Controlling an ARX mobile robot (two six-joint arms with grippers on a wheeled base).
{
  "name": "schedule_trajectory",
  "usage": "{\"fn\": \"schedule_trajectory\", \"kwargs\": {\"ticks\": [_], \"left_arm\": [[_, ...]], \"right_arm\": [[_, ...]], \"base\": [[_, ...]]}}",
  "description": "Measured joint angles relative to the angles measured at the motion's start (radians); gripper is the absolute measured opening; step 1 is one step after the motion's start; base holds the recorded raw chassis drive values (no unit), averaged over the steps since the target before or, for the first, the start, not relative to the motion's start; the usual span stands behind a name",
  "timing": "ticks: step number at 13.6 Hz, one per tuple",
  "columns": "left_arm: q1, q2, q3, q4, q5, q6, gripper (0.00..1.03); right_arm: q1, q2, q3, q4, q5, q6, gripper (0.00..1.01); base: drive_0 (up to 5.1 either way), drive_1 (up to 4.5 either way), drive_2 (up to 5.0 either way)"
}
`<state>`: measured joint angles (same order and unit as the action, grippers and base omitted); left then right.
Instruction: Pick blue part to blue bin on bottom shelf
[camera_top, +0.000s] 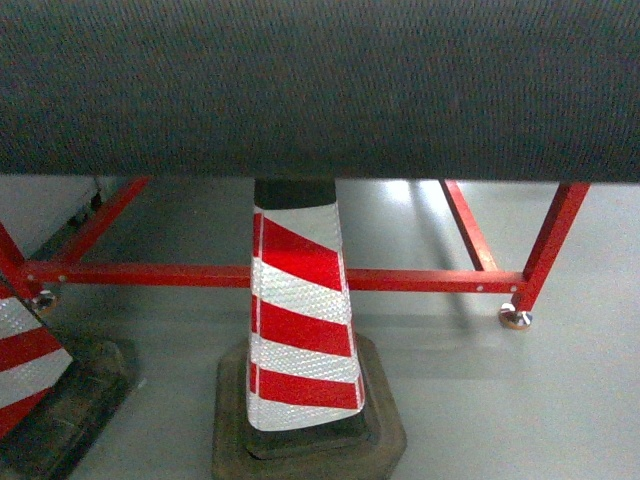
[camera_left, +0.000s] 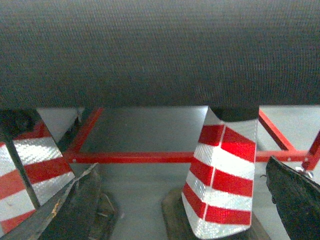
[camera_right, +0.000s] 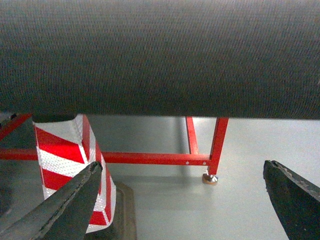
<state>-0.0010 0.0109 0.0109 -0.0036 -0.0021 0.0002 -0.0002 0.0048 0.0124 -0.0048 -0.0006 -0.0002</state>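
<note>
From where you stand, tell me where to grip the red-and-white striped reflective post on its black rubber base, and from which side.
Probably the upper body of the red-and-white striped post, where it tapers narrowest, with the jaws across its left and right faces. Come in level from the front: the dark grey textured surface hides its top, and the red bar runs behind it.

A broad dark woven-fabric band (camera_top: 320, 85) fills the top of all three views, hiding whatever lies behind it. The red-and-white striped reflective post (camera_top: 300, 320) loses its top behind that band; its black rubber base (camera_top: 385, 430) is cut by the head view's lower edge. A second striped post (camera_top: 25, 365) is clipped at the left edge. Only the dark finger tips (camera_right: 60, 210) enter each wrist view's bottom corners.
</note>
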Motion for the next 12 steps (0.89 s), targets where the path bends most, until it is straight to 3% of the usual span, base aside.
{"fn": "schedule_trajectory", "kwargs": {"ticks": [12], "left_arm": [[0.000, 0.000, 0.000, -0.002, 0.000, 0.000, 0.98]], "right_arm": [[0.000, 0.000, 0.000, -0.002, 0.002, 0.001, 0.98]], "base": [[0.0, 0.00, 0.0]]}}
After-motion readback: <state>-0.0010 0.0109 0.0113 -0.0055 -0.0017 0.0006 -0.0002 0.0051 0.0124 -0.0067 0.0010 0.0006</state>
